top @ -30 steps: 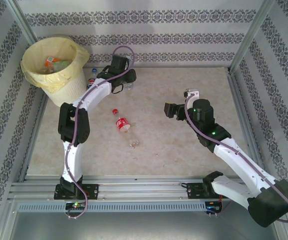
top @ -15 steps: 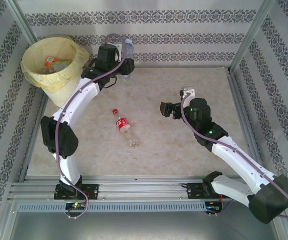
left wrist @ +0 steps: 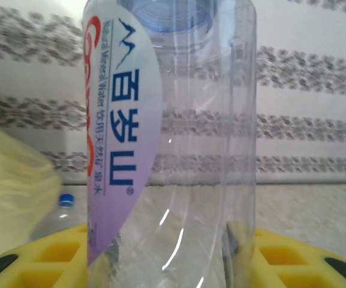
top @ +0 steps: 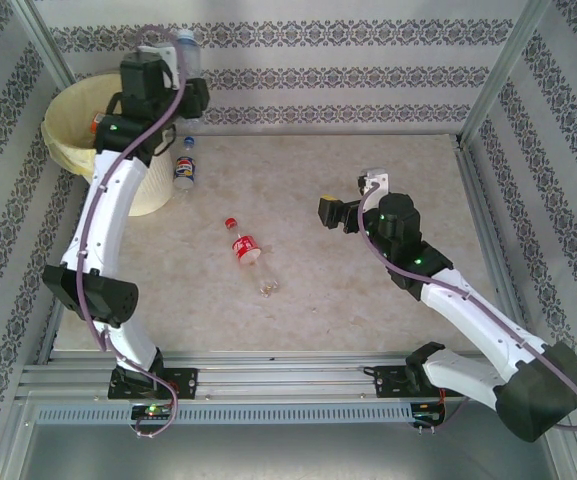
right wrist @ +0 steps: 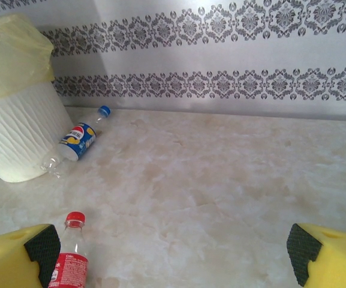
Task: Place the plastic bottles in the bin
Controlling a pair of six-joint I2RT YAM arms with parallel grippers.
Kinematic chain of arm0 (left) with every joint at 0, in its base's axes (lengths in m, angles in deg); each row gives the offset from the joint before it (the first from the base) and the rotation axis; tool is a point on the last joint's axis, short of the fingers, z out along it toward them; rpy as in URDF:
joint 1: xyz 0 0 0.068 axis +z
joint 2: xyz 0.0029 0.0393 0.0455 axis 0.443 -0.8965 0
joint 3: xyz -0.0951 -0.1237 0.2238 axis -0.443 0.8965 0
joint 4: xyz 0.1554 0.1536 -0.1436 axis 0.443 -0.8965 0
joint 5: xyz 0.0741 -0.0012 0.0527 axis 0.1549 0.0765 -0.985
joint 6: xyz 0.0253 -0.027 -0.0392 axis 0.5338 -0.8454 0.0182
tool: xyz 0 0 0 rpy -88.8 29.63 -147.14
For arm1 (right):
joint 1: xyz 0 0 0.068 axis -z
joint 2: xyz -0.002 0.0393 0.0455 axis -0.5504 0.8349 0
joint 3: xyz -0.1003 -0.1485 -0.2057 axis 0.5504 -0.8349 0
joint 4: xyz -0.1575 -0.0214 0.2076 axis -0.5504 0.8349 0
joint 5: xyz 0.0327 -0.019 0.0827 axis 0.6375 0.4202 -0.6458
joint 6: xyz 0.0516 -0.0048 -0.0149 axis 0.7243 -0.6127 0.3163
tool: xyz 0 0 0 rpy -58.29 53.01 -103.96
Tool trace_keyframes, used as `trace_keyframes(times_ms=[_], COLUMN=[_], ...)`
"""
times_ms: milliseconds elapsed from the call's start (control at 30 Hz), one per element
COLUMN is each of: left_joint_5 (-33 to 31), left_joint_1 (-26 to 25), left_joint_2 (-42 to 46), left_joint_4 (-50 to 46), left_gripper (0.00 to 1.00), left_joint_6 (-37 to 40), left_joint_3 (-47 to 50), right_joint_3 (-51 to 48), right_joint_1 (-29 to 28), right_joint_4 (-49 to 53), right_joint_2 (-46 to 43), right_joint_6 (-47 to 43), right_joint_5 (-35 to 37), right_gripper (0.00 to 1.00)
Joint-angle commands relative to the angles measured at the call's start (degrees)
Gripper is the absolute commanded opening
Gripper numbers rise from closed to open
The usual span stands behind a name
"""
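I am watching the left tool [top: 190, 98] clamping together on a clear water bottle [top: 185, 55]. On the left wrist camera that water bottle [left wrist: 173, 150] is standing upright between the yellow pads [left wrist: 41, 264] of the left tool [left wrist: 173, 270], its blue cap pointing up and away from the tool and its white label showing red and blue lettering. From above, the tool is hanging off the desk [top: 368, 320], with the bin [top: 63, 115] just beside it on its left; the bottle is showing against the patterned back wall [top: 368, 75], outside the bin's bag-lined rim.

A Pepsi bottle [top: 184, 168] is lying on the desk below the left tool, close against the bin's white ribbed wall [right wrist: 17, 138].

The right tool [top: 330, 213] is holding its jaws wide apart, gripping nothing. On its wrist camera a red-labelled bottle [right wrist: 69, 258] is lying just inside its left pad [right wrist: 23, 258], red cap pointing away, and the Pepsi bottle [right wrist: 77, 141] is lying farther ahead to the left, beside the bin.
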Motion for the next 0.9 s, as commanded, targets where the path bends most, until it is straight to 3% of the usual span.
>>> trace_keyframes(times_ms=[0, 200, 400, 667, 767, 867], left_joint_5=[1.84, 4.92, 8.25, 6.52, 7.79, 6.95], left_joint_1=[4.64, 13.44, 22.65, 27.48, 28.82, 29.63], left_joint_2=[1.07, -1.53, -5.2, -9.41, -11.73, -15.39], left_joint_4=[-2.77, -4.09, -3.79, -3.37, -4.91, -9.28], left_gripper=[0.47, 0.47, 0.47, 0.48, 0.53, 0.78], left_joint_6=[0.66, 3.08, 0.79, 1.12, 4.16, 5.94], left_joint_3=[-2.34, -5.51, -7.15, -7.32, -9.14, -14.92], right_joint_3=[2.12, 2.51, 2.43, 3.43, 3.74, 3.92], right_joint_1=[-0.73, -0.73, -0.78, -0.78, -0.78, -0.77], right_joint_4=[-2.13, -1.87, -1.25, -1.17, -0.96, -0.99], right_joint_2=[0.64, 1.37, 1.78, 3.71, 4.33, 4.86], right_joint_6=[-1.49, -1.64, -1.76, -1.43, -1.38, -1.43], right_joint_5=[0.06, -0.39, 0.48, 0.23, 0.08, -0.03], right_gripper=[0.98, 0.98, 0.98, 0.98, 0.98, 0.98])
